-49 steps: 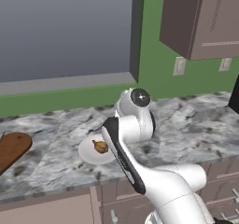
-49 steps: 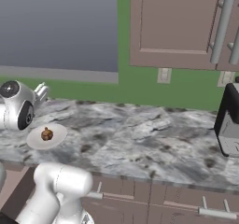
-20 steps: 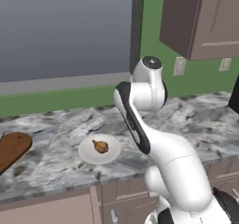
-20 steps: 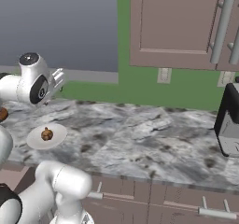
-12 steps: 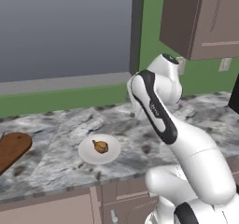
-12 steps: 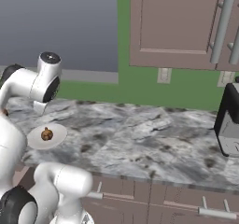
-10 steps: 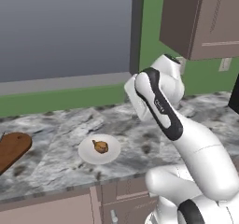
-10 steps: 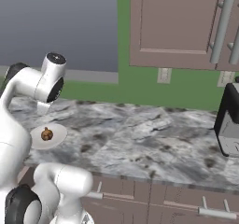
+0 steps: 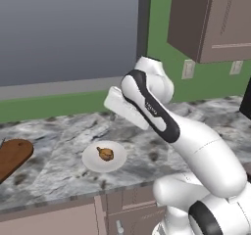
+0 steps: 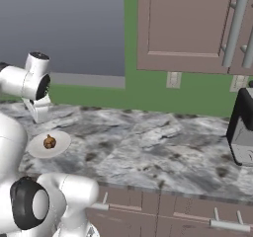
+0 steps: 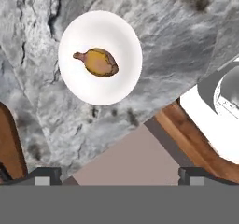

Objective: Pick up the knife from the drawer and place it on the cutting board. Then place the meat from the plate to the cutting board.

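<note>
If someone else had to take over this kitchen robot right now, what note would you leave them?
Tool: open, empty, raised over the counter looking down at the plate.
Meat: sits on the white plate near the counter's front edge.
Cutting board: to the plate's left, partly in view; no meat on its visible part.
Knife and drawer: cannot be made out, so check that step first.
Left: move the meat to the board.

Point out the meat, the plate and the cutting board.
meat [image 11: 99, 62], hand view, middle of the golden-brown lump.
plate [image 11: 122, 80], hand view, bare white surface beside the meat.
cutting board [image 9: 12, 156], left base view, rounded end of the dark wooden board.
</note>
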Tool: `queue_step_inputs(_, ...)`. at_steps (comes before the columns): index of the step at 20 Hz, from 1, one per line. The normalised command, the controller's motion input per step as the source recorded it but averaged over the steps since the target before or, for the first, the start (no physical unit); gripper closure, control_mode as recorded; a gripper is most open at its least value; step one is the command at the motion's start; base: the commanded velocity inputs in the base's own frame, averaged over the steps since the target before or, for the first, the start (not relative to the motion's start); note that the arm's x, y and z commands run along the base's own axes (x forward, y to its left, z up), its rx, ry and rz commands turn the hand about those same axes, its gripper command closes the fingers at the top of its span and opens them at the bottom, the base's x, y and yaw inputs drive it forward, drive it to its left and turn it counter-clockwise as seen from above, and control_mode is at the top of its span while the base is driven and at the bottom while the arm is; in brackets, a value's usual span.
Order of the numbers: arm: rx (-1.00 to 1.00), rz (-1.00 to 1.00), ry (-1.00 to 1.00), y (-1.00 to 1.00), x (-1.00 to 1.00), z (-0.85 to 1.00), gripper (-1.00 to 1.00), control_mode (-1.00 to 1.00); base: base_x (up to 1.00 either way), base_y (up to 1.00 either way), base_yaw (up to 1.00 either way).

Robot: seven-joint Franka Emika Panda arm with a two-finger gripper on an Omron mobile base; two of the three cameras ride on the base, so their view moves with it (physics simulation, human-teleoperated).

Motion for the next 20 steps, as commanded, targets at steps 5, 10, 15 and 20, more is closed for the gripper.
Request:
queue_step_inputs(5,-0.10,0.25,-0.09,0.25,-0.16,0.00,-1.00,-1.00,0.00,0.00,0.00)
queue_step_inputs(10,0.00,0.24,-0.26,-0.11,0.00,-0.08,-1.00,-1.00,0.00,0.00,0.00)
queue_step_inputs(15,0.00,0.30,-0.14,-0.08,0.06,-0.21,-1.00,-1.00,0.00,0.00,0.00)
queue_step_inputs(20,0.00,0.36,-0.01,0.00,0.10,-0.37,-1.00,-1.00,0.00,0.00,0.00)
